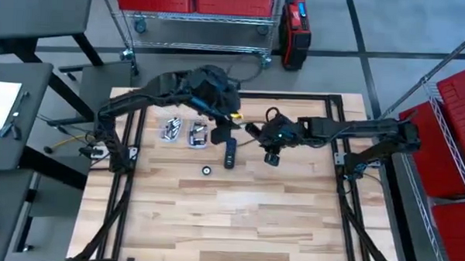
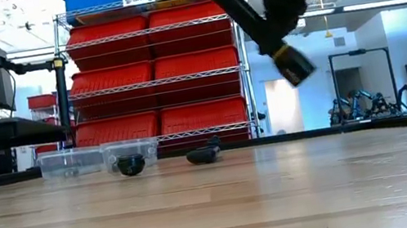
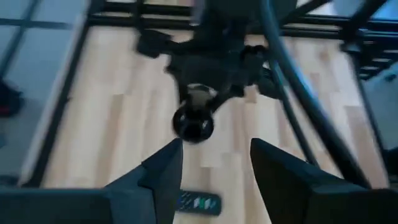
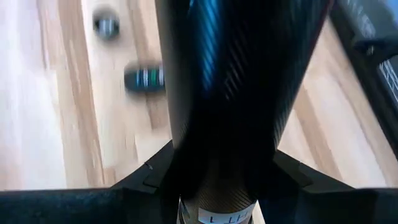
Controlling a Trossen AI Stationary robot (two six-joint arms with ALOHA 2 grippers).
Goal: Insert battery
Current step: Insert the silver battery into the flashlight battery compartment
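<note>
Above the far middle of the wooden table [image 1: 237, 224], the right gripper [image 4: 214, 186] pinches a long black carbon-weave flashlight tube [image 4: 239, 81], tilted in mid-air. To load it well, it likely needs to hold the tube steady while the left gripper [image 3: 214, 165], fingers spread and empty, fetches a cell. Two clear plastic trays of batteries [image 1: 183, 132] sit beside the left gripper; a small black round cap [image 1: 206, 171] lies nearer.

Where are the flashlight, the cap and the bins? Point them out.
flashlight [image 2: 264, 29], low view, middle of its dark barrel.
cap [image 1: 206, 171], high view, its centre.
bins [image 1: 170, 131], high view, left bin's inside.
</note>
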